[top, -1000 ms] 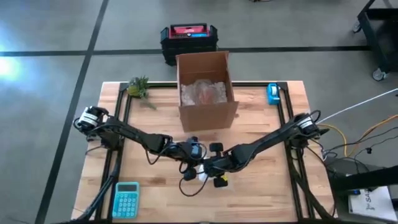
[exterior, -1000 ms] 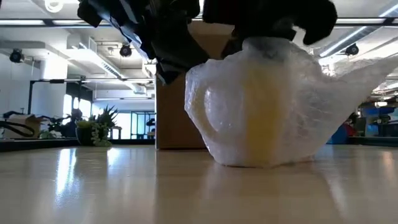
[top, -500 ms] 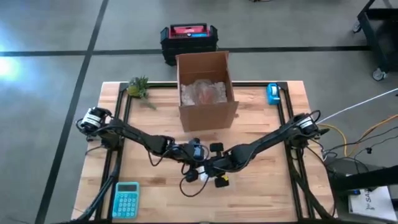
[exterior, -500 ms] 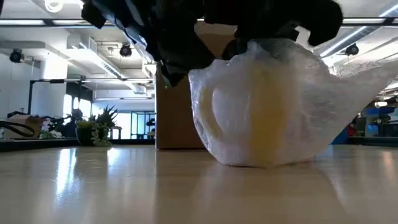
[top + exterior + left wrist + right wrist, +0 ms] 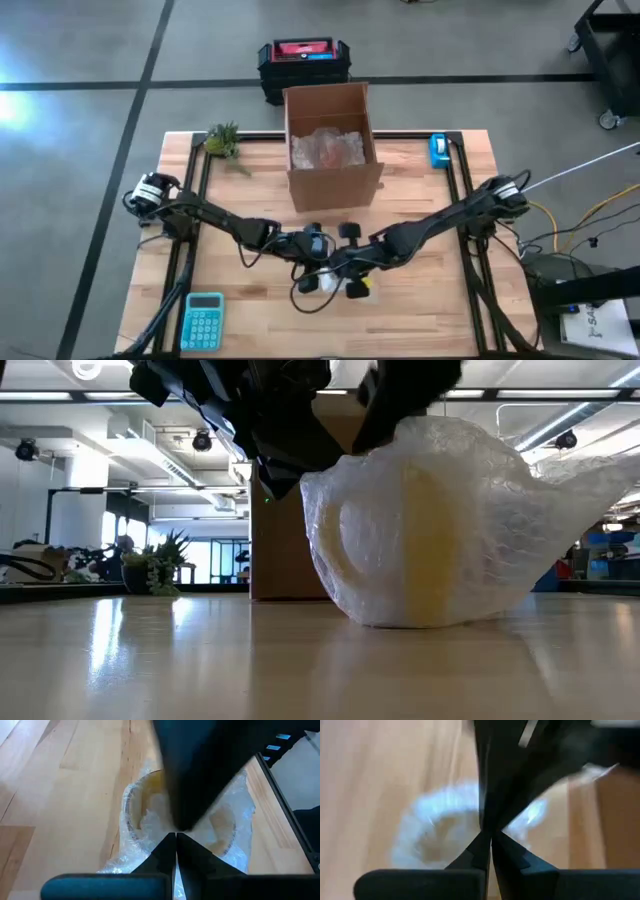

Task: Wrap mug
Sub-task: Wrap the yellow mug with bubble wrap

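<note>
Fingers on both arms are pressed together, and you can read that in each wrist view: the left gripper [image 5: 175, 851] has its two dark tips meeting in a closed point right over the mouth of the yellow mug swaddled in clear bubble wrap [image 5: 182, 827], and the right gripper [image 5: 486, 851] shows the same closed point above the white bundle. Whether either pair has a fold of the wrap pinched between its tips, you cannot tell; the contact is hidden under the dark links.

From above, the mug sits near the middle of the light wooden bench [image 5: 420, 310], toward its 6 o'clock edge, with the left gripper [image 5: 312, 262] coming in from 9 o'clock and the right gripper [image 5: 345, 268] from 3 o'clock, so the two meet over it. That crowding makes sense as a tuck: closed tips make a narrow poker for pushing loose film down into the cup.

At bench height the mug [image 5: 425, 530] stands upright, its handle showing through the film, and a loose tail of wrap trails off to one side. I judge the wrapping mostly done, with that tail left to fold.

At 12 o'clock the open brown cardboard box [image 5: 333, 145] with wrap inside waits, probably as the destination. The teal calculator [image 5: 203, 320] lies at 7 o'clock, well apart.
</note>
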Available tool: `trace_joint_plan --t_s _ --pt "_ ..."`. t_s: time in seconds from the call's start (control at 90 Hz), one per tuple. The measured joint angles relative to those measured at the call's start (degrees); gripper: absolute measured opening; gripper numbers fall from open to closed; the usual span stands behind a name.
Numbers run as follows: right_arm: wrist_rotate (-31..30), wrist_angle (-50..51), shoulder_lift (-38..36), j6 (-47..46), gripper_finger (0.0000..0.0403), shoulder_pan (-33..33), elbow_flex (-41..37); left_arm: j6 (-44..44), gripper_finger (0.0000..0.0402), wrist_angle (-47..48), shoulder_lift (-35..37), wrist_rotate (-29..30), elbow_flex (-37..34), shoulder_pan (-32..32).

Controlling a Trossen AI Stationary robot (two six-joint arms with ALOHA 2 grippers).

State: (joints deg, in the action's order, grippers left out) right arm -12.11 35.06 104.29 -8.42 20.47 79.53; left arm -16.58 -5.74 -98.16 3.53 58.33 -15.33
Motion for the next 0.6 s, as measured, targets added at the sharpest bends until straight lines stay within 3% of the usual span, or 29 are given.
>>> trace_joint_plan --t_s 0.311,0.6 --pt "0.3 0.0 6.9 -1.5 0.0002 -0.2 0.1 -0.6 0.0004 5.4 6.2 -0.5 -0.1 0.0" --pt "0.7 2.0 2.6 -0.7 0.0002 -0.2 -0.3 -0.4 0.0004 13.4 9.2 1.3 -0.7 0.0"
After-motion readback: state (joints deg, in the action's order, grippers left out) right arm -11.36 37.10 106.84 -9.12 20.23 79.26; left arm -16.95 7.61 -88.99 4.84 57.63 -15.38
